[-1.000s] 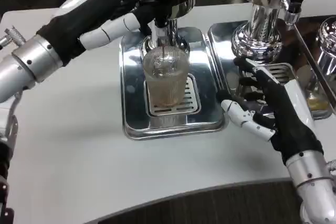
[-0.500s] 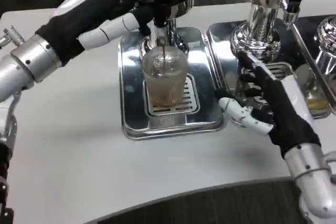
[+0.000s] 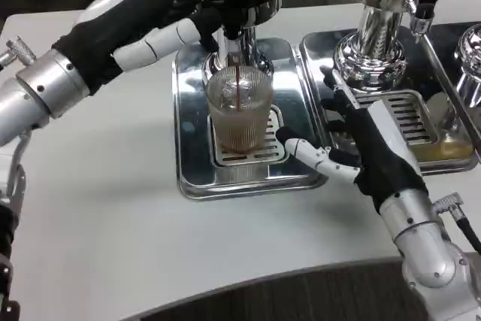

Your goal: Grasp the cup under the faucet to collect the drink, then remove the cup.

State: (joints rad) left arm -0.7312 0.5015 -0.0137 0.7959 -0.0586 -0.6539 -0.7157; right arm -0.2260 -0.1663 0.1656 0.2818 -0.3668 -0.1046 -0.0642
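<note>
Left hand (image 3: 197, 7) is seen clamped on faucet (image 3: 234, 29), drink stream being poured into ribbed cup (image 3: 240, 109). Cup is stood on grated drip tray (image 3: 188, 163), directly under spout, partly filled. Right hand (image 3: 353, 148) is held apart, empty, fingers (image 3: 304, 150) stretched just beside cup base, not touching. Risks judged: cup nudged out of stream by early reach; overflow if faucet is kept pressed; spill if full cup is lifted tilted.
</note>
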